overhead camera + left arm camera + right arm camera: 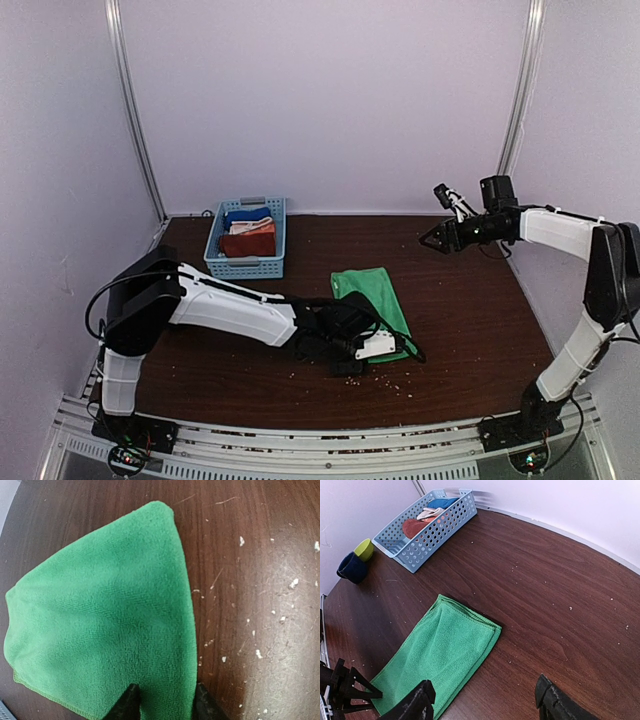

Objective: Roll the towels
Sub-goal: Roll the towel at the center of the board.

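Observation:
A bright green towel [373, 297] lies folded flat on the dark table, its long side running away from the arms. My left gripper [352, 352] is low over its near end. In the left wrist view the left gripper [165, 700] stands open astride the green towel's [100, 620] right edge: one fingertip [127, 702] on the cloth, the other on the wood beside it, and the cloth between them flat. The rust towel [248, 243] lies in the basket. My right gripper [432, 238] hangs open and empty in the air at the back right, its open fingers [420, 700] framing the green towel [445, 652] from afar.
A light blue basket [215, 262] at the back left holds the rust towel [414, 526], a blue cloth [442, 502] and a striped cloth [430, 514]. Left of the basket sit a dark blue [351, 568] and a yellow-green [365, 549] round object. Pale crumbs dot the wood.

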Available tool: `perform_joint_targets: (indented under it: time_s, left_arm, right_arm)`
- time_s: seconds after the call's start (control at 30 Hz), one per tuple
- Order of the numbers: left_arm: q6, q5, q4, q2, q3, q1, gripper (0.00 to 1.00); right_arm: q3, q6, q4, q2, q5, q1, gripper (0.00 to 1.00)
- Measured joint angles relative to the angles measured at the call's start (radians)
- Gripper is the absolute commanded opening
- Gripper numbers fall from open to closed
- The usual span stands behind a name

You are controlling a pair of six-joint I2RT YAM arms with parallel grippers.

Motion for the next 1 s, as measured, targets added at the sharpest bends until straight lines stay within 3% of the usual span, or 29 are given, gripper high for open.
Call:
perform_joint_targets:
  time_s: [0.3,0.47,0.63,0.87,1.0]
  left_arm:
    - [0.006,-0.021,0.003,0.01,0.001,0.0,0.29]
    - [0.001,-0.016,0.002,0.012,0.002,-0.001,0.07]
    - [-0.025,0.022,0.002,0.012,0.002,0.005,0.0]
    - [-0.141,0.322,-0.001,0.014,0.008,0.097,0.0]
    - [-0.26,0.574,0.009,0.042,0.014,0.171,0.0]
  right_arm:
    - [0.001,-0.011,-0.008,0.022,-0.004,0.0,0.67]
    - [0.011,-0.024,-0.055,0.064,-0.008,0.0,0.66]
    - [0.132,-0.098,-0.213,0.069,0.0,0.0,0.62]
    - [0.153,-0.331,-0.454,-0.114,-0.03,0.0,0.57]
    - [0.015,-0.556,-0.579,-0.257,-0.027,0.012,0.57]
